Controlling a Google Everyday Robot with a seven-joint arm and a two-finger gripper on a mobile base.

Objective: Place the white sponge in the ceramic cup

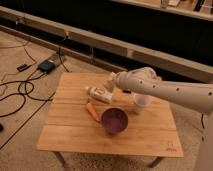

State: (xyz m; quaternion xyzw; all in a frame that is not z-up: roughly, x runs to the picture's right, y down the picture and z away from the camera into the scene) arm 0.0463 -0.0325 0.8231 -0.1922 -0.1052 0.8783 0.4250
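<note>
So in the camera view the end effector [108, 85] hangs well above the white sponge [99, 94] lying on the wooden tabletop [150, 137], ceramic cup [140, 103] off to its right, purple bowl [115, 121] and orange stick [92, 111] nearer the front edge.

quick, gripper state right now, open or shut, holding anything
Gripper: above the small white oblong sponge on the wooden table, left of the plain white ceramic cup.

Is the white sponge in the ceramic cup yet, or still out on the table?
Out. The white sponge lies flat on the table, left of the ceramic cup, with the hand well above the table.
</note>
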